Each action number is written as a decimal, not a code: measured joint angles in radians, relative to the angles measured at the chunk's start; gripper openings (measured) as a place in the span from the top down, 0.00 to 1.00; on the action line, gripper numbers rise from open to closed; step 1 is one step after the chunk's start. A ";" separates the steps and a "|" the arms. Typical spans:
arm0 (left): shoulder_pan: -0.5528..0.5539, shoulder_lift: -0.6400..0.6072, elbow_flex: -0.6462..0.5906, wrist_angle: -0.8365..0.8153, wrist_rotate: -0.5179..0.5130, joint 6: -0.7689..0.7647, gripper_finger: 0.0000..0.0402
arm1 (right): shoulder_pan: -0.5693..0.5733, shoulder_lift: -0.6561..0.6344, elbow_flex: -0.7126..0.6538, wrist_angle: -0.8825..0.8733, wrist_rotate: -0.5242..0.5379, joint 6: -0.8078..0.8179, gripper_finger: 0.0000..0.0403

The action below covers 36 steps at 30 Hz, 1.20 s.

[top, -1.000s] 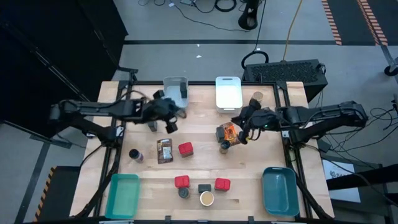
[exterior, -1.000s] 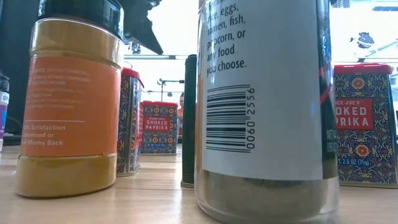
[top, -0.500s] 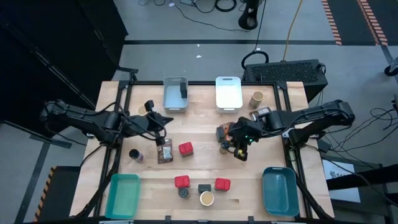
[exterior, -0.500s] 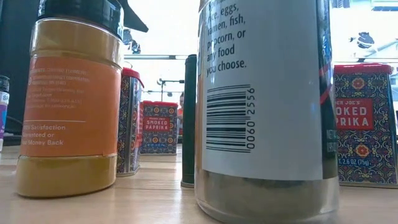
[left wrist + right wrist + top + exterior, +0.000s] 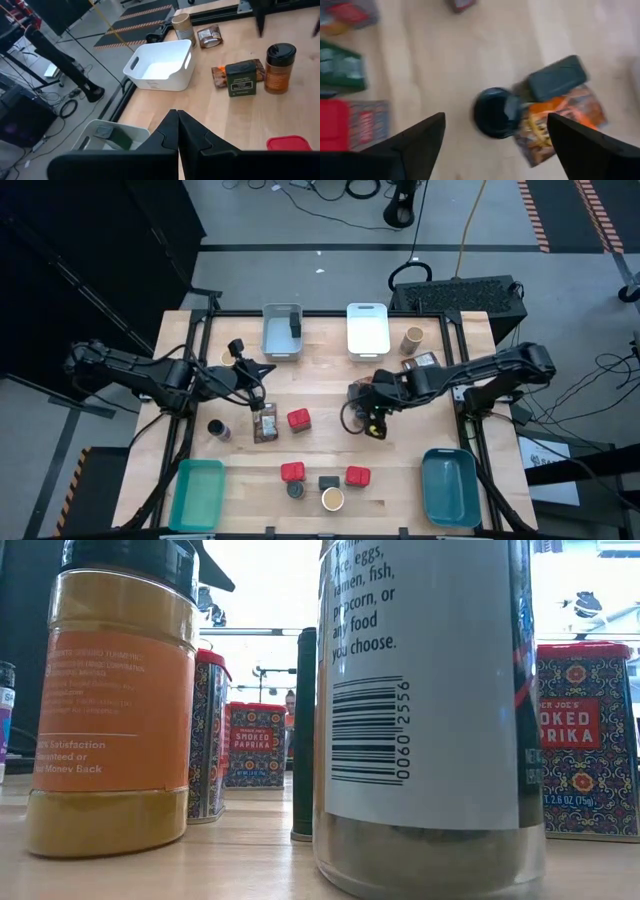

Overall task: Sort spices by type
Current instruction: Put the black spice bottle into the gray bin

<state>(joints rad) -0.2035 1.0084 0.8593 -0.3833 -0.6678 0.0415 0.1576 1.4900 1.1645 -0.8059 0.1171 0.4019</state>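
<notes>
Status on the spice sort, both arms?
Right gripper jaws open above black-lidded jar, holding nothing. Left gripper shut, empty, near grey bin. Orange packet touches the jar.

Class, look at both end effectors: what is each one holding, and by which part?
Nothing is held. The left end effector is shut on nothing; the right end effector is open above the dark-lidded jar, not gripping it.

Between the spread jaws of the right gripper (image 5: 492, 150) stands a dark-lidded round jar (image 5: 496, 112), upright, seen lid-on. Touching it on one side lies a flat orange printed packet (image 5: 560, 122) with a dark green rectangular tin (image 5: 556, 77) standing beside it. Beyond one finger sit a red-topped patterned tin (image 5: 350, 122) and a green tin (image 5: 340, 67); past the jaws, well apart, another red tin (image 5: 461, 5)
</notes>
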 joint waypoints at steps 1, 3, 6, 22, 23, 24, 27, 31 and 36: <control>0.000 0.000 0.000 0.000 0.000 0.000 1.00 | -0.002 0.002 0.000 0.001 0.011 0.001 0.15; 0.000 0.000 0.000 0.000 0.000 0.005 1.00 | -0.004 0.009 0.000 0.007 0.034 0.004 0.14; 0.001 0.000 0.000 0.000 -0.001 0.025 1.00 | -0.005 0.028 0.000 0.021 0.032 0.005 0.14; 0.001 0.001 0.001 0.008 -0.018 0.052 1.00 | 0.004 0.109 0.000 0.038 0.014 0.081 0.14; 0.001 0.001 0.001 0.008 -0.018 0.052 1.00 | 0.008 0.120 0.000 0.044 0.013 0.081 0.14; 0.001 0.001 0.001 0.008 -0.018 0.052 1.00 | 0.010 0.132 0.000 0.048 0.011 0.078 0.14; 0.001 0.001 0.001 0.008 -0.018 0.052 1.00 | 0.015 0.162 0.000 0.051 0.008 0.076 0.14; 0.001 0.001 0.001 0.007 -0.018 0.052 1.00 | 0.013 0.184 0.000 0.051 0.008 0.107 0.14; 0.001 0.001 0.001 0.007 -0.018 0.052 1.00 | 0.012 0.188 0.000 0.052 0.008 0.114 0.20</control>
<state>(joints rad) -0.2024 1.0092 0.8600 -0.3759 -0.6857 0.0937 0.1699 1.6783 1.1641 -0.7535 0.1255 0.5159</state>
